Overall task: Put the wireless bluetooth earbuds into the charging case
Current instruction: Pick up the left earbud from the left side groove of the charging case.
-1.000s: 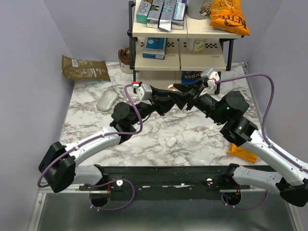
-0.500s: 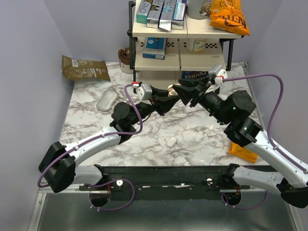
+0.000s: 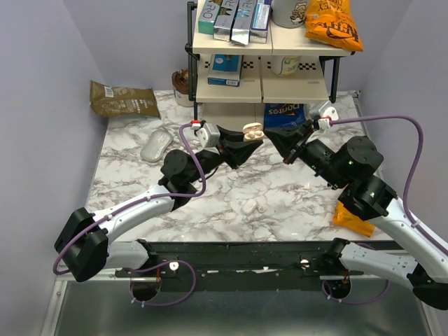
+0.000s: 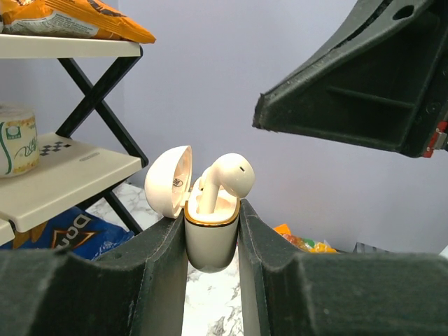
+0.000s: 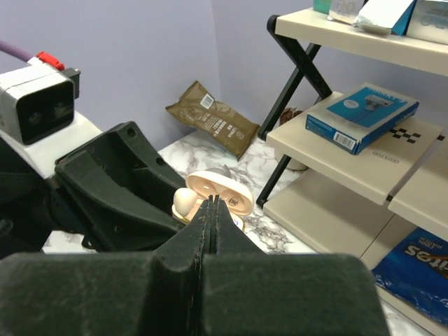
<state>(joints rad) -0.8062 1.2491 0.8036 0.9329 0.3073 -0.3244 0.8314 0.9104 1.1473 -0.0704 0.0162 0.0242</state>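
The charging case (image 4: 210,241) is cream white with a gold rim. It stands upright between my left fingers, lid (image 4: 168,183) swung open. One of the wireless bluetooth earbuds (image 4: 229,175) sticks up out of it, stem down in a slot. My left gripper (image 3: 245,142) is shut on the case, held above the table's middle. My right gripper (image 5: 212,203) is shut with nothing in it, its tips just right of the case (image 3: 251,129). The right wrist view shows the open lid (image 5: 222,189) and earbud (image 5: 185,201) behind its tips. Another small pale earbud-like piece (image 3: 250,206) lies on the marble.
A white computer mouse (image 3: 156,147) and a brown bag (image 3: 124,99) sit at the back left. A three-level shelf rack (image 3: 269,84) with boxes and snack bags stands behind the grippers, a blue chip bag (image 3: 283,114) on its lowest level. An orange packet (image 3: 353,221) lies near the right arm.
My right gripper has drawn back to the right, away from the case, and gone from open to shut. The earbud now stands in the case. The left gripper has kept still.
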